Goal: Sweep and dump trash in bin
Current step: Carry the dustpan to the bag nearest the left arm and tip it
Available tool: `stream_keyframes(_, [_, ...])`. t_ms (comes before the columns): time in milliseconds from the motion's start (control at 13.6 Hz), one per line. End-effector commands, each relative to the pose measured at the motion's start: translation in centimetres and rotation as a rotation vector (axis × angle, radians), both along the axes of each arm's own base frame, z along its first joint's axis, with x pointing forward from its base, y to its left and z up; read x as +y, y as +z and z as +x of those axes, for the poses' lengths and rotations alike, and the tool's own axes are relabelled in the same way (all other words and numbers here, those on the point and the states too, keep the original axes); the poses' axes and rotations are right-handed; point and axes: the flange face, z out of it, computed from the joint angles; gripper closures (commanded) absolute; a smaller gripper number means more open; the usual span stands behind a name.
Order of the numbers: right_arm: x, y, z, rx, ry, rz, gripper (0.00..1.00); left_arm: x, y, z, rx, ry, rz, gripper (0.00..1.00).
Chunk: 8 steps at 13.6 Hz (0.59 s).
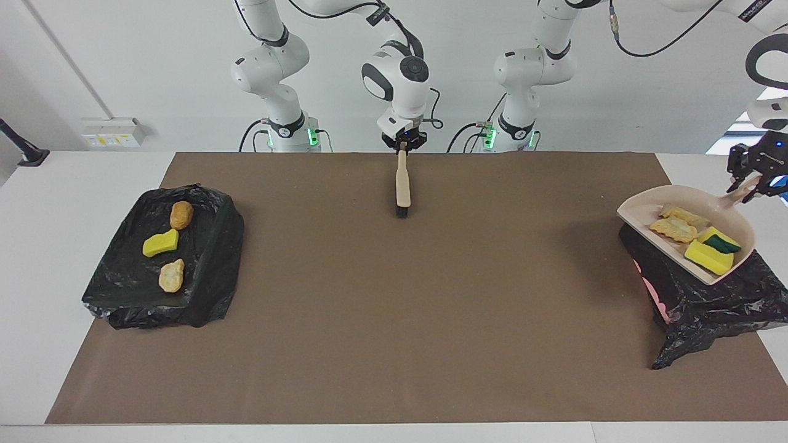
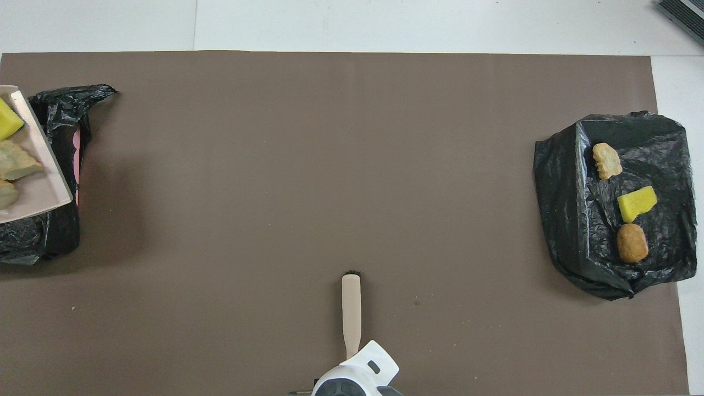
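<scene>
A: How far along was the job?

B: Mid-dump, I'd judge. Near the robots, the right hand point(image 1: 403, 143) waited, clamped on the brush point(image 1: 402, 184), a smooth beige stick tipped with dark bristles. The left hand point(image 1: 752, 175) was clamped on the handle of the pan point(image 1: 637, 212), raised over the bin point(image 1: 708, 301) at the left arm's end of the worktop point(image 1: 394, 320).

A: And the trash?

B: Four scraps point(image 1: 674, 229) lay in the pan, not yet tipped: two crumbly beige foam lumps and two spongy yellow blocks, one green-backed. Three others point(image 1: 161, 244) sat unswept on a crinkly black bag point(image 1: 209, 271) at the right arm's end.
</scene>
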Motion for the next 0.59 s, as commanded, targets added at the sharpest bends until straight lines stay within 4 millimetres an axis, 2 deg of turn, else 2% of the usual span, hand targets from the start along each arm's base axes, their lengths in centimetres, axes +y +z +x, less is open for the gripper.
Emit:
stream_keyframes(0, [-0.8, -0.4, 0.0, 0.003, 0.011, 0.008, 0.88, 3.3, 1.7, 2.0, 0.048, -0.069, 0.154, 1.00])
stream_keyframes(221, [-0.7, -0.2, 0.0, 0.007, 0.017, 0.008, 0.88, 4.5, 1.8, 2.5, 0.099, -0.145, 0.319, 1.00])
stream_keyframes(295, [-0.7, -0.3, 0.1, 0.008, 0.017, 0.007, 0.73, 5.0, 2.2, 2.5, 0.127, -0.167, 0.407, 1.00])
stream_keyframes(369, [-0.6, -0.3, 0.2, 0.008, 0.015, 0.007, 0.32, 4.8, 2.0, 2.8, 0.144, -0.195, 0.465, 1.00])
stream_keyframes(442, [-0.3, 0.0, 0.5, 0.004, 0.014, 0.016, 0.00, 5.0, 1.6, 2.7, 0.156, -0.204, 0.483, 1.00])
stream_keyframes(516, [0.2, 0.4, 1.1, -0.001, 0.010, 0.025, 0.00, 5.0, 1.0, 2.8, 0.174, -0.215, 0.505, 1.00])
